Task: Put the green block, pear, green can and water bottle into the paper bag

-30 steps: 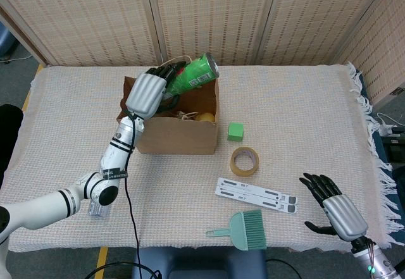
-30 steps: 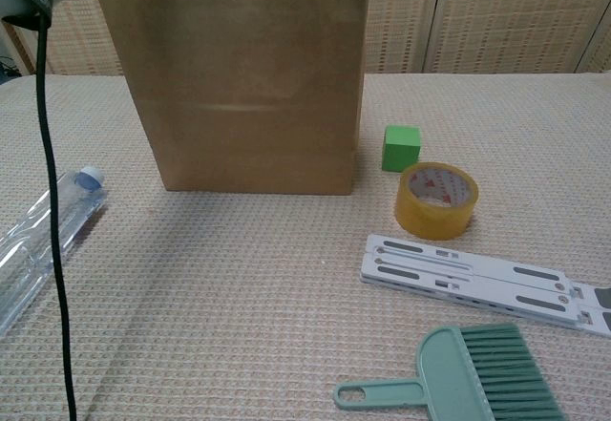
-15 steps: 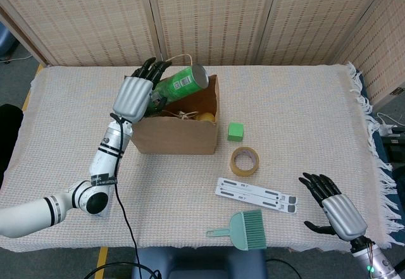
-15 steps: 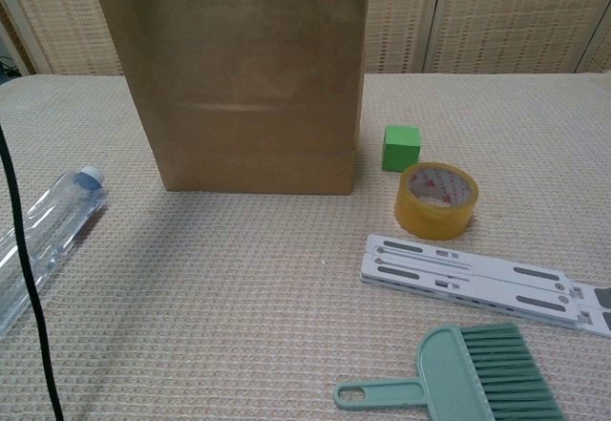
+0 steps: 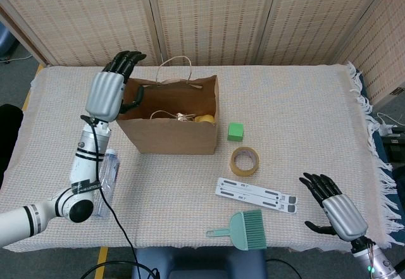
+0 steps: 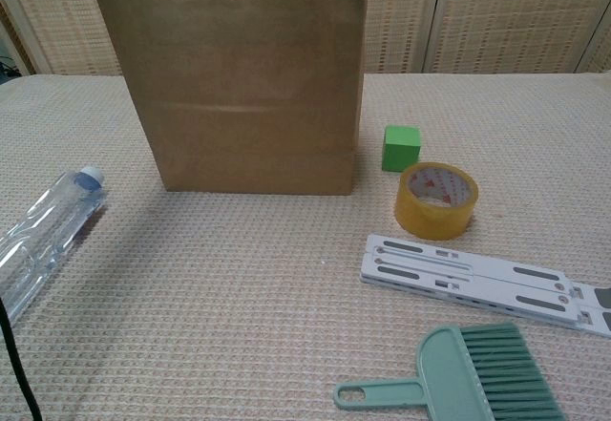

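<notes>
The brown paper bag [image 5: 183,138] [image 6: 248,96] stands upright at the table's middle left. Inside it I see the yellow pear [image 5: 204,118] near the right wall; the green can is out of sight. The green block [image 5: 235,131] [image 6: 401,147] sits on the cloth just right of the bag. The clear water bottle [image 5: 105,174] [image 6: 43,233] lies on its side to the bag's left. My left hand [image 5: 109,93] is raised beside the bag's left rim, fingers apart, holding nothing. My right hand [image 5: 335,209] hovers open near the front right corner.
A roll of yellow tape [image 5: 244,161] [image 6: 436,199] lies in front of the green block. A grey folding stand [image 5: 255,195] [image 6: 477,280] and a teal hand brush [image 5: 243,229] [image 6: 468,384] lie nearer the front edge. A black cable [image 5: 101,197] hangs from my left arm.
My left hand held the green can over the bag; the can is now gone from view and the empty hand has drawn back to the left. The right hand stayed still.
</notes>
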You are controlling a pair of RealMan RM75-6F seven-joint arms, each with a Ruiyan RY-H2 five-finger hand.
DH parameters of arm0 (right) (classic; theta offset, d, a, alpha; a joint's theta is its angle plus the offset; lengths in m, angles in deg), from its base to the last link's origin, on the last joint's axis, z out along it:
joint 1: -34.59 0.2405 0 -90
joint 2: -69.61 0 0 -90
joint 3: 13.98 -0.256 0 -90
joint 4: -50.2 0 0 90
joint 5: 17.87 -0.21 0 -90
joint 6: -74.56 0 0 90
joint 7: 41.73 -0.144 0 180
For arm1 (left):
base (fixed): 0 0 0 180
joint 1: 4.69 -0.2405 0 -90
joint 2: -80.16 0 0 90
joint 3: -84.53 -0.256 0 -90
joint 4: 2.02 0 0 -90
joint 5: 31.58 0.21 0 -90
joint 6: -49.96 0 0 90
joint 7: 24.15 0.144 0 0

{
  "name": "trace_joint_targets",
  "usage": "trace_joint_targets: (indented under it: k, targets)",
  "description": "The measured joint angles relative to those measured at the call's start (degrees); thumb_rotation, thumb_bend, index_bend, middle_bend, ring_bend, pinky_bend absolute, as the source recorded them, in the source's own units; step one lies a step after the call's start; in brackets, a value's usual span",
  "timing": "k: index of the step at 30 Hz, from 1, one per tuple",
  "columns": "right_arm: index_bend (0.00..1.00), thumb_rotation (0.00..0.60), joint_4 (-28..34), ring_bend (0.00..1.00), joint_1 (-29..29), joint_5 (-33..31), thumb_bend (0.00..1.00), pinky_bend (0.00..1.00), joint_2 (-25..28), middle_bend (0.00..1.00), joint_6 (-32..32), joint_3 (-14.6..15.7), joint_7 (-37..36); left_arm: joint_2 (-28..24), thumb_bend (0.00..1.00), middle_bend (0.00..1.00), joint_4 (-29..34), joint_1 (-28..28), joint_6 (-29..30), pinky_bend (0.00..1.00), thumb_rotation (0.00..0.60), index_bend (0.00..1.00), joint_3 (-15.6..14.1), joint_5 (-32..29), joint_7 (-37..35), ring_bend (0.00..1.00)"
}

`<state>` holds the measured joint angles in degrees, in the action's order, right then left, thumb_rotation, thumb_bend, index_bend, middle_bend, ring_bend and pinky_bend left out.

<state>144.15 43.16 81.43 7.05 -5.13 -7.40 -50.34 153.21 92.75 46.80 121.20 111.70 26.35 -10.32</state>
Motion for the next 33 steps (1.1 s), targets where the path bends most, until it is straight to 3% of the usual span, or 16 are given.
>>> trace_joint_targets:
  k: [5,9,17,22,28,33]
  targets:
    - [0.00,0.600,0.2,0.00,0.0,0.0,0.07,0.01,0.0,0.00,0.2,0.1,0.1,-5.8,0.53,0.19,6.9,-6.7,4.1,0.31,0.600,0.22,1.2,-0.2,-4.4,0.14]
    - [0.00,0.600,0.4,0.00,0.1,-0.1,0.07,0.01,0.0,0.00,0.6,0.2,0.3,-10.9,0.53,0.19,11.4,-13.5,5.9,0.31,0.600,0.22,-0.1,0.0,-7.3,0.14]
    - [0.00,0.600,0.9,0.00,0.4,-0.3,0.07,0.01,-0.1,0.00,1.5,0.3,1.1,-16.7,0.44,0.11,16.6,-25.1,5.4,0.21,0.600,0.15,-11.8,3.7,-10.1,0.08]
    - [0.00,0.600,1.1,0.00,0.5,-0.8,0.07,0.01,-0.2,0.00,2.1,0.2,1.7,-16.5,0.44,0.05,18.8,-27.1,5.2,0.18,0.600,0.08,-15.9,4.4,-5.7,0.03]
    - [0.00,0.600,1.1,0.00,0.6,-0.7,0.07,0.01,0.1,0.00,2.0,0.2,1.1,-15.0,0.44,0.03,14.5,-27.1,2.7,0.17,0.600,0.07,-20.9,14.1,-3.1,0.00]
    - [0.00,0.600,1.1,0.00,0.7,-0.6,0.07,0.01,0.2,0.00,2.0,0.3,1.0,-13.7,0.41,0.00,2.3,-25.1,-0.6,0.16,0.600,0.00,-25.5,29.0,-2.3,0.00]
